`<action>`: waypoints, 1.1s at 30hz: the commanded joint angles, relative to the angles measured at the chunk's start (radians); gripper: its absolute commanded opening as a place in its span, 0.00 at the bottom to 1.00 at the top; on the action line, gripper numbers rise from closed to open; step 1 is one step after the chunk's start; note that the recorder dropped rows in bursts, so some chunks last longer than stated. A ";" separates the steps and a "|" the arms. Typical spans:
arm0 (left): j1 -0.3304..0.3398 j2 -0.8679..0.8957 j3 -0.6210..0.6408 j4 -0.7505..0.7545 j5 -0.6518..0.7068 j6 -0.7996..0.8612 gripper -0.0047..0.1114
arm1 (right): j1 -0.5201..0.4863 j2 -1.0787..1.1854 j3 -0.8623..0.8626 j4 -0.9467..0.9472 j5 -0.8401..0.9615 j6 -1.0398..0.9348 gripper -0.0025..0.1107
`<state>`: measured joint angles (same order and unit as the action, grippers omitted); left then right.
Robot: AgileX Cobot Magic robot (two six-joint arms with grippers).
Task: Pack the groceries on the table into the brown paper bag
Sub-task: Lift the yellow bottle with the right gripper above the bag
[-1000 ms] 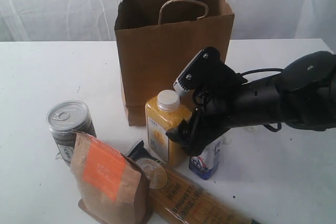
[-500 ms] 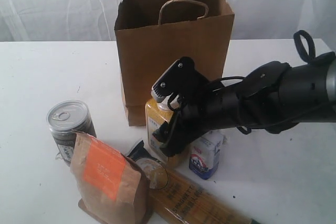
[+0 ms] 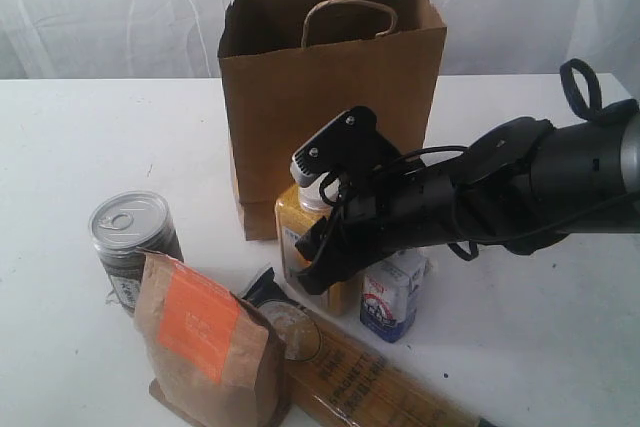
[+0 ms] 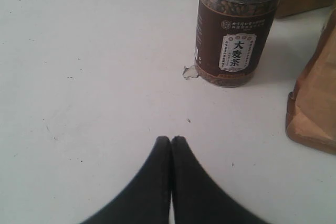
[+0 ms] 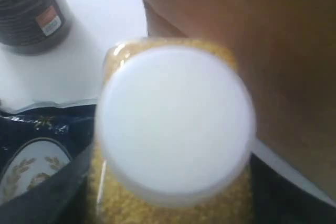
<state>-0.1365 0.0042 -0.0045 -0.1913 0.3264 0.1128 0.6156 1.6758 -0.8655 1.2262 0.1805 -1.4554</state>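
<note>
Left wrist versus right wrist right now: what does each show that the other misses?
Left wrist only: the left gripper, shut, a white scrap, and an edge of the brown pouch. Right wrist only: the yellow bottle, its white cap close and filling much of the frame, with the spaghetti packet beside it. Both: the can, the table and part of the brown paper bag.

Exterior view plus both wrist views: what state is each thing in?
brown paper bag: upright, mouth open.
yellow bottle: upright, capped, right gripper straddling it; grip unclear.
can: upright, sealed.
brown pouch: upright, top folded shut.
carton: standing.
spaghetti packet: lying flat.
left gripper: shut, empty.
</note>
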 commanded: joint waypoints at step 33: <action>-0.007 -0.004 0.005 -0.009 0.007 -0.004 0.04 | 0.000 -0.568 -0.223 0.117 0.123 0.002 0.13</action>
<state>-0.1365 0.0042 -0.0045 -0.1913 0.3264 0.1128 0.6165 1.1095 -1.0311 1.2764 0.3697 -1.4509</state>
